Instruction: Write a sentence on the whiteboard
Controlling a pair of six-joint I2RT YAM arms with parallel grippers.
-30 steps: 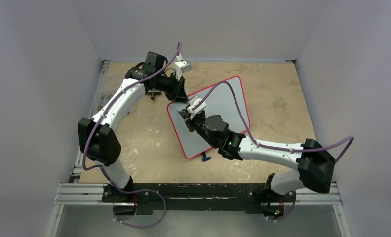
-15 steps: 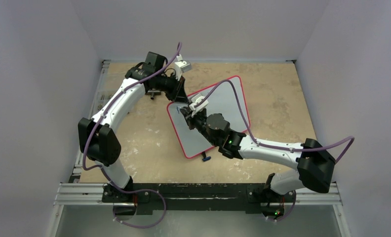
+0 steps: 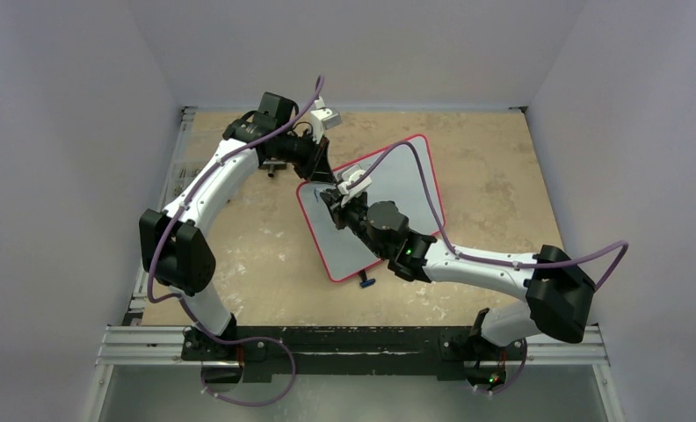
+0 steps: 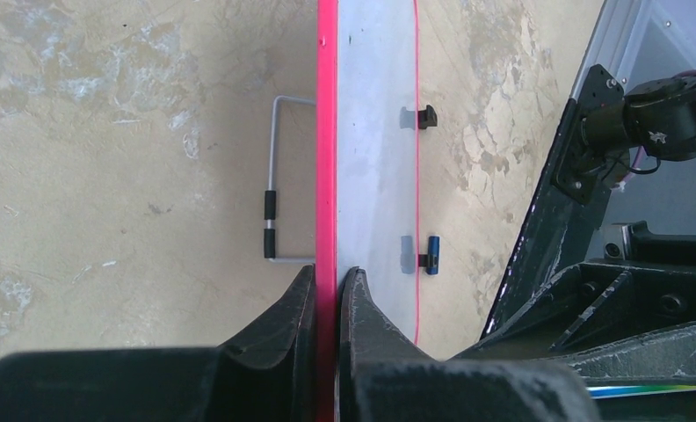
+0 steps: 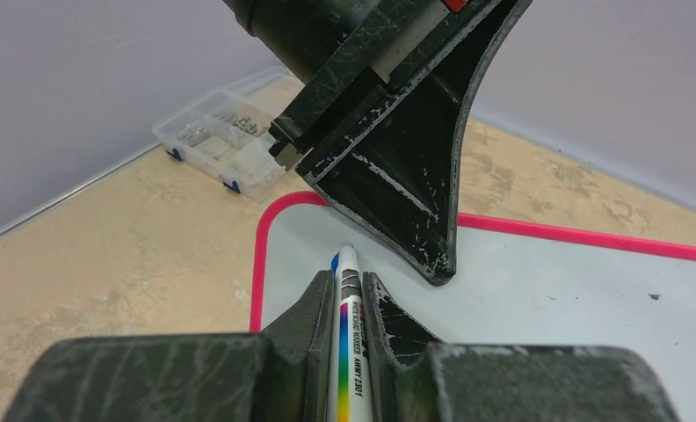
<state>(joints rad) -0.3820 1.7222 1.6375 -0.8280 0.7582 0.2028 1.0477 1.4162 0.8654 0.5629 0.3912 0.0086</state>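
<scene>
Whiteboard (image 3: pixel 397 189) sits edge-pinched in the left gripper (image 4: pixel 330 274); right gripper (image 5: pixel 346 281) clamps a marker (image 5: pixel 348 262); pressing hard may skew it or slip the marker.

Small black capitals run lengthwise along the white barrel of the marker (image 5: pixel 352 347). They read "WHITE BOARD MARKER", and below that is a larger code that looks like "AWBY 2301", though its letters are hard to make out. On the whiteboard (image 5: pixel 547 290), a speck of blue by the marker's tip is too small to read as a letter.
</scene>
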